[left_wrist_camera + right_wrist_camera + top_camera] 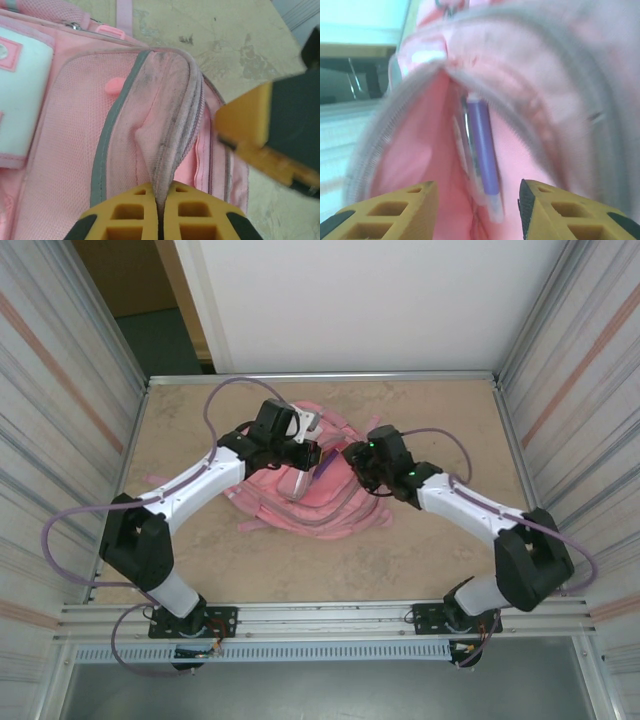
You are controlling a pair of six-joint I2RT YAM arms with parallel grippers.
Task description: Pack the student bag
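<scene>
Tightly, the left gripper point(160, 200) has its two yellow fingers pressed together on a raised fold of pink fabric, the grey-edged lip of a zipped pocket on the student bag point(65, 150). The fold stands up from the bag and runs away from the fingers towards the zip teeth along its right side.

The right gripper point(476, 200) has its jaws parted, with nothing gripped. Between them, inside the pulled-open pocket mouth, a purple pen point(482, 150) with a metal clip lies lengthwise against the pink lining. Whether either pad touches it cannot be told. In the left wrist view one of the right gripper's yellow fingers point(247, 125) sits just beside the lifted fold, on its right.

A white front pocket point(20, 95) lies flat to the left of the fold.

From above, both grippers meet over the bag's upper part. The bag rests around the middle of the table point(440, 540), somewhat nearer the far edge than the near one and well clear of every corner, its straps trailing towards the left edge.
</scene>
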